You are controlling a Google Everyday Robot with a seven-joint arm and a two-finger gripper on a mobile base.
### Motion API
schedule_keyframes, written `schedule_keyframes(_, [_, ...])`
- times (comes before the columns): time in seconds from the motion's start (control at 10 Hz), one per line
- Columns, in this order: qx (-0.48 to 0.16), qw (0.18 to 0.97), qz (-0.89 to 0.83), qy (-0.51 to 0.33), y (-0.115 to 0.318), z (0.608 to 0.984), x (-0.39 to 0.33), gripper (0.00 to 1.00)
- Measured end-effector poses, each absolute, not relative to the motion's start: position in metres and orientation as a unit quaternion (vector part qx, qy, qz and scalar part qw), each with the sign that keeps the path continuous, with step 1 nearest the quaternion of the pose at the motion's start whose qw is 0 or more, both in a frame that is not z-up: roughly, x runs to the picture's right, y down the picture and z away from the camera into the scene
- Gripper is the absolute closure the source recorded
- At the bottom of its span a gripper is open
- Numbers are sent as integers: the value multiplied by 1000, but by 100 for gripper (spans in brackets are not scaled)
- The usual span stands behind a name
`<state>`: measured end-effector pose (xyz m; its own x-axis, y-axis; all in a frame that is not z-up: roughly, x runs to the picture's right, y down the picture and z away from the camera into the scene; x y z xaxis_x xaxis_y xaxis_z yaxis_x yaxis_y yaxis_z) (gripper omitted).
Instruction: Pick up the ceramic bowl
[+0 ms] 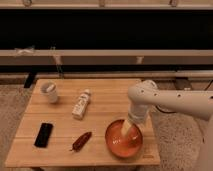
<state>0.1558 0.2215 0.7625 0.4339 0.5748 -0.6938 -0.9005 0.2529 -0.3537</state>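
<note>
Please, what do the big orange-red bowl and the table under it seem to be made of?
The wide orange-red round bowl looks like glazed ceramic: glossy, with bright highlights. The light brown table looks like matte wood, with faint plank lines. The gripper is above the bowl.

1 camera looks down from high on the near side of the table (107,107), facing the dark wall (100,30) behind. At middling range it frames the whole table, with the pincer (126,134) low right, above the ceramic bowl (117,148).

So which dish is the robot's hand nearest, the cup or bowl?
The orange-red ceramic bowl: the gripper is above it; the white cup sits far off.
</note>
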Motion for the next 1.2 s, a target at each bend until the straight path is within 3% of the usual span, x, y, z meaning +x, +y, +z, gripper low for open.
schedule_keyframes(0.6, [-373,741,496,255,245,782,164,21])
schedule_keyframes(1.2, [-406,727,493,253,251,788,153,76])
